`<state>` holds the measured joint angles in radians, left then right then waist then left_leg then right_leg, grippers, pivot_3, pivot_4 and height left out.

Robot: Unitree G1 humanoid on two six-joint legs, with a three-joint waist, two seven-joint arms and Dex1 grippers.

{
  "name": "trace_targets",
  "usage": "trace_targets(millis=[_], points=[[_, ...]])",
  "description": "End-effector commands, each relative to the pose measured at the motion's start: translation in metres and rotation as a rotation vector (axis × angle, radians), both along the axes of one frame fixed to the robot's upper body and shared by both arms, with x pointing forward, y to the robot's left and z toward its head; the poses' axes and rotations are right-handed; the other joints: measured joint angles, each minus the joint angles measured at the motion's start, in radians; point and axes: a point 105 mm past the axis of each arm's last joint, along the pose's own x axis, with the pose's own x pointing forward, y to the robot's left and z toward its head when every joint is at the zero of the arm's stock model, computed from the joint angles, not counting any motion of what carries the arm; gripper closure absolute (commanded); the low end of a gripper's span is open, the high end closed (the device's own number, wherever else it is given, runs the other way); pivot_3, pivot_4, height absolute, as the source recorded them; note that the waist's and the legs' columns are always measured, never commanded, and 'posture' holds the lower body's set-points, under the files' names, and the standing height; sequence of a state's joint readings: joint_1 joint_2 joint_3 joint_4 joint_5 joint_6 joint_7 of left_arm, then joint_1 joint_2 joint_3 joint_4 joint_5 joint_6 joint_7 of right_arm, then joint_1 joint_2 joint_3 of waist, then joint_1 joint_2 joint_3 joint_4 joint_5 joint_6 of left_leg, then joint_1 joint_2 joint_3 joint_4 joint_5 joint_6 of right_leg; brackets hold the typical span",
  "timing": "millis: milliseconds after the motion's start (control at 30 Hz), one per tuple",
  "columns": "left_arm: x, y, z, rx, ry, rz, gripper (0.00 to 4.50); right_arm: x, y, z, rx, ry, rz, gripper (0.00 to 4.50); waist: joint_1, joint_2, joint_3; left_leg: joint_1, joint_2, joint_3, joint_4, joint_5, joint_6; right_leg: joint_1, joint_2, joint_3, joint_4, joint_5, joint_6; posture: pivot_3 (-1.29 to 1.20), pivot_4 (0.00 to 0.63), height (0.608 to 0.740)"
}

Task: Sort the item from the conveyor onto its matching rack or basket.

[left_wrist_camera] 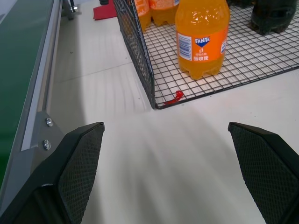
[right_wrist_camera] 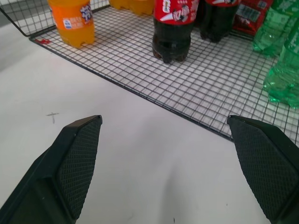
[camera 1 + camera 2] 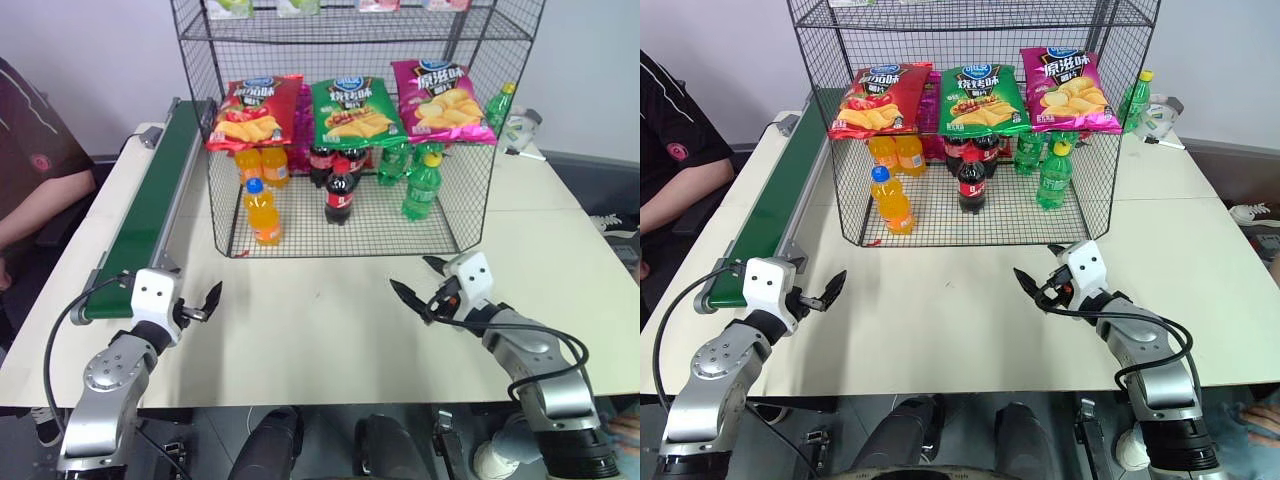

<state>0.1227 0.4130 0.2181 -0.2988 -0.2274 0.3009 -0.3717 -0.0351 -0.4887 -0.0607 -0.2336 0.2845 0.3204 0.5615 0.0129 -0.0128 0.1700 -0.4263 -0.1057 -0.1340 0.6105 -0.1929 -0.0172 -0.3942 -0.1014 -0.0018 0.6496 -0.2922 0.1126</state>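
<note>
While both arms hover low over the pale table [image 3: 330, 330], nothing is held. Landmark for all places: the black wire rack [image 3: 470, 205] standing at the table's far middle.

Far left of the rack: a person's arm in a dark sleeve [image 3: 35, 160], resting at the table's edge.

Left of the rack, just beside its left wall: the conveyor [image 3: 150, 205], a dark green belt in a grey frame, running from the far edge toward the near side. Belt bare along the visible length.

Near side of the rack, left: left gripper [image 3: 205, 303], fingers spread wide apart, empty, above bare tabletop close to the conveyor's near end.

Inside the rack's bottom compartment, left front: the orange soda bottle [image 3: 262, 212], blue cap, upright on the mesh floor, close to the front left corner. Behind it, more orange bottles [image 3: 262, 165] against the back. Middle: cola bottle [image 3: 339, 193], red cap, upright, others behind. Right: green soda bottles [image 3: 422, 187], upright.

Hung across the rack's front, above the bottles: red chip bag [image 3: 253, 112], green chip bag [image 3: 355, 110], magenta chip bag [image 3: 440, 102].

Near side of the rack, right: right gripper [image 3: 422, 284], fingers likewise wide apart, empty, above the table just short of the rack's front edge.
</note>
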Motion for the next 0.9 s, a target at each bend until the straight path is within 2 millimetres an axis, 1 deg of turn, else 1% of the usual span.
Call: trace_targets(millis=[33, 367, 900], points=[[0.0, -0.004, 0.017, 0.022, -0.059, -0.035, 0.05, -0.001, 0.003, 0.015, -0.002, -0.058, 0.022, 0.0, 0.0, 0.0, 0.0, 0.0, 0.0, 0.0, 0.0, 0.0, 0.0, 0.0, 0.0, 0.0, 0.0, 0.0, 0.0, 0.0, 0.15, 0.74], [0.003, -0.002, 0.019, 0.018, -0.064, -0.031, 0.05, -0.003, 0.009, 0.017, 0.022, -0.052, 0.067, 0.0, 0.0, 0.0, 0.0, 0.0, 0.0, 0.0, 0.0, 0.0, 0.0, 0.0, 0.0, 0.0, 0.0, 0.0, 0.0, 0.0, 0.15, 0.74], [0.007, -0.002, 0.023, 0.015, -0.079, -0.033, 0.05, -0.003, 0.013, 0.021, 0.042, -0.033, 0.118, 0.0, 0.0, 0.001, 0.001, 0.0, 0.0, 0.0, 0.0, 0.0, 0.0, 0.0, 0.0, 0.0, 0.0, 0.0, 0.0, 0.0, 0.15, 0.74]])
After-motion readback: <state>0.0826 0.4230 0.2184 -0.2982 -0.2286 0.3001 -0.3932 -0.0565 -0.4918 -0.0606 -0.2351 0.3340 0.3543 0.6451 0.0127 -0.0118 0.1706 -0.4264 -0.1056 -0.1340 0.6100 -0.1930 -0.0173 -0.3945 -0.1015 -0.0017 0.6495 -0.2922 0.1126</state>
